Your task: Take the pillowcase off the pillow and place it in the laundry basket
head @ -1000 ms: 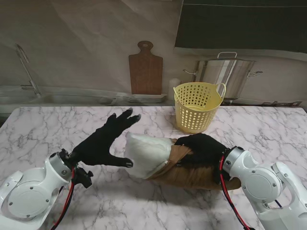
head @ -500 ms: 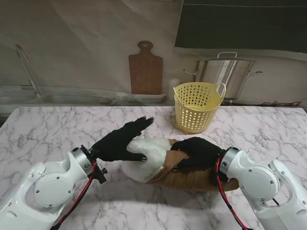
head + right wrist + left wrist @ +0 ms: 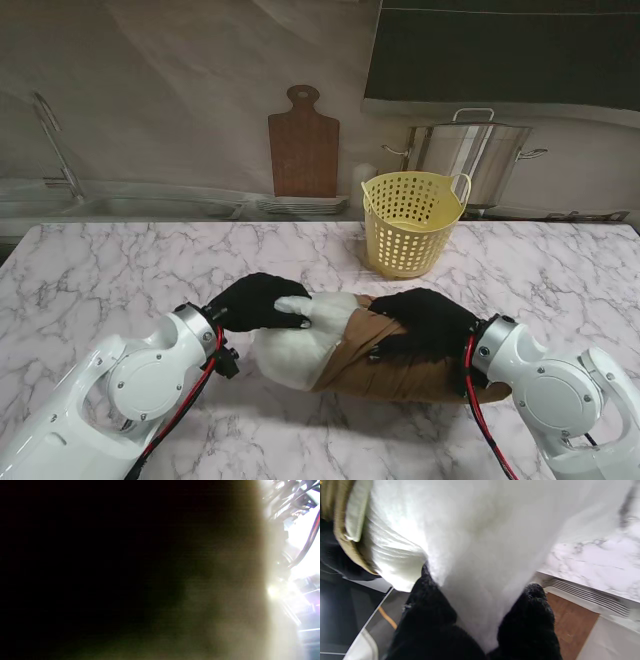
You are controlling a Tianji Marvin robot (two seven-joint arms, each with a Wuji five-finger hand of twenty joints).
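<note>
My left hand [image 3: 258,301] grips the bared white pillow [image 3: 300,340] and my right hand [image 3: 425,320] clamps the brown pillowcase [image 3: 400,362], only part-stripped, lying near the laundry basket [image 3: 412,222], still empty.

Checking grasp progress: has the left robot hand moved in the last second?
Yes. The left robot hand dropped from open above the table onto the white pillow, closing on it and shifting right, toward the yellow laundry basket.
</note>
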